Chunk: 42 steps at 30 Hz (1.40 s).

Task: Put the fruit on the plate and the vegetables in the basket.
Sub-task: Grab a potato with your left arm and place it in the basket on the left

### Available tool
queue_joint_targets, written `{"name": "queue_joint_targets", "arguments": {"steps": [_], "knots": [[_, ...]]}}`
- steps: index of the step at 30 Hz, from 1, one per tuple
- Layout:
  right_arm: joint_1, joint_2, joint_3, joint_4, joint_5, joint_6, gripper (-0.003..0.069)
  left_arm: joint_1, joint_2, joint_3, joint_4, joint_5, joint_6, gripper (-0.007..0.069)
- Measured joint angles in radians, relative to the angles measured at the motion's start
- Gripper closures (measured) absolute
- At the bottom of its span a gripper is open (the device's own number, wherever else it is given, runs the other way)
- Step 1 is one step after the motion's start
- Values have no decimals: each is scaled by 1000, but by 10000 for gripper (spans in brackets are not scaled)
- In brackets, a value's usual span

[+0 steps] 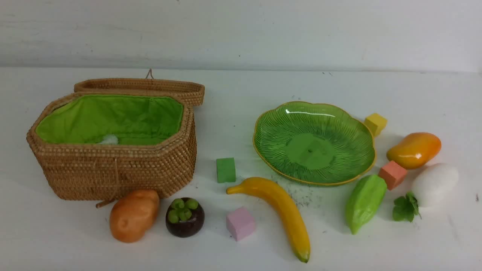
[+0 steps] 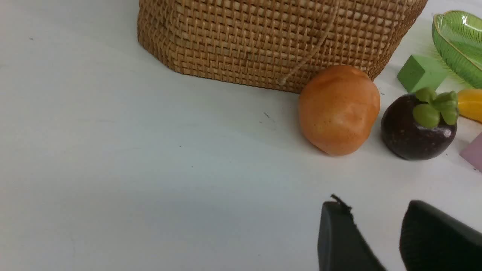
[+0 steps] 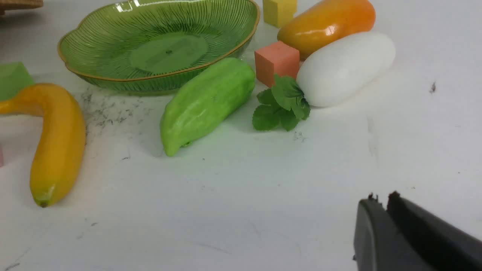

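Nothing is sorted yet; my left fingers (image 2: 339, 241), parted and empty, face the lumpy orange-brown toy potato (image 2: 339, 109) and round dark-purple mangosteen (image 2: 416, 130) by the woven wicker basket (image 2: 263, 37); my right fingers (image 3: 376, 233), closed on nothing, face the long yellow banana (image 3: 56, 143), orange-yellow mango (image 3: 327, 20) and white oblong radish (image 3: 346, 66) around the bare ribbed green glass plate (image 3: 113, 41).

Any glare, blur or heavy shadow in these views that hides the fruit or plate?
Front view: slightly soft, white glare streaks across the plate, shadows faint. Left wrist view: potato and mangosteen sharp, left pincer blurred at the frame edge. Right wrist view: bright highlight on the mango, right pincer out of focus. Nothing hidden.
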Motion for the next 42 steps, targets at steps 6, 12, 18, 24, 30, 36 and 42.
{"name": "queue_joint_targets", "arguments": {"steps": [6,12,18,24,30,36,42], "knots": [[0,0,0,0,0,0,606,0,0,0,0,0,0,386],[0,0,0,0,0,0,606,0,0,0,0,0,0,386],[0,0,0,0,0,0,606,0,0,0,-79,-55,-54,386],[0,0,0,0,0,0,606,0,0,0,-375,-229,-170,386],[0,0,0,0,0,0,606,0,0,0,-560,-411,-176,391],[0,0,0,-1,0,0,606,0,21,-161,-535,-213,-52,571],[0,0,0,-1,0,0,603,0,266,-432,-484,139,139,638]]}}
